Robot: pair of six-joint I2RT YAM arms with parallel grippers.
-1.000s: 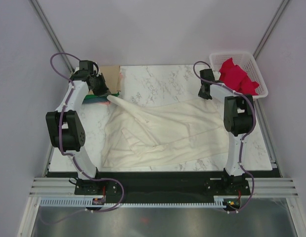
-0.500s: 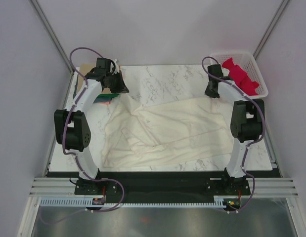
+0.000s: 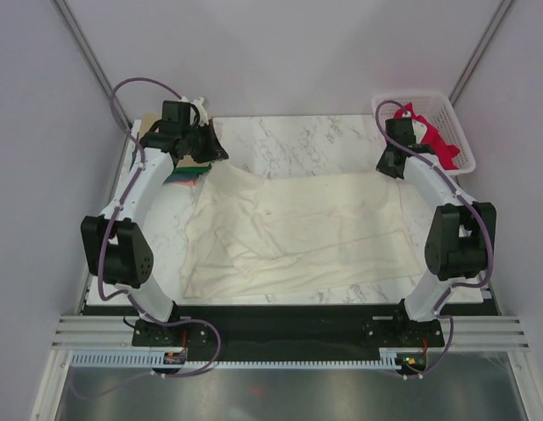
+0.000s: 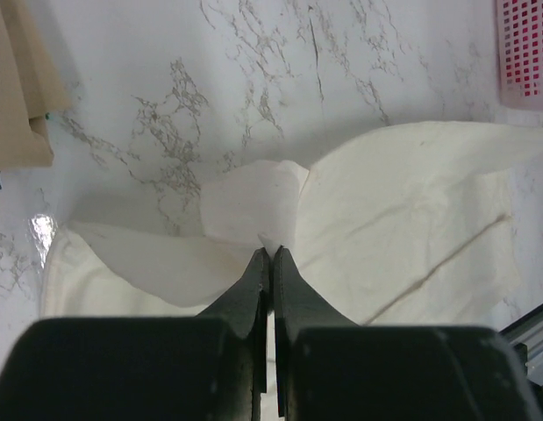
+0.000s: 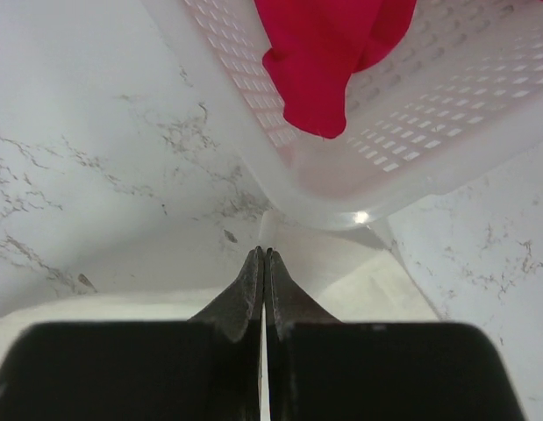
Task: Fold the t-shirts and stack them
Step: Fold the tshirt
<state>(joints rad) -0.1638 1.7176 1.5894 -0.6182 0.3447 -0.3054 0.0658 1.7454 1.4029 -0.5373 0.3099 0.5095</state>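
Marble table (image 3: 297,145) carries the cream t-shirt (image 3: 297,228), spread with its long axis left to right and lying nearer than both claws: left gripper (image 4: 269,256) and right gripper (image 5: 264,254) each clamp a far corner. Folded t-shirts (image 3: 185,178) lie just beside the left one.

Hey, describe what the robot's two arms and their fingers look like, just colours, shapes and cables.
Both the left arm and right arm have white links joined by bulky black joint housings. A thin purple cable loops along each. The left gripper and right gripper carry matte black fingers tapering to narrow tips. No markings visible.
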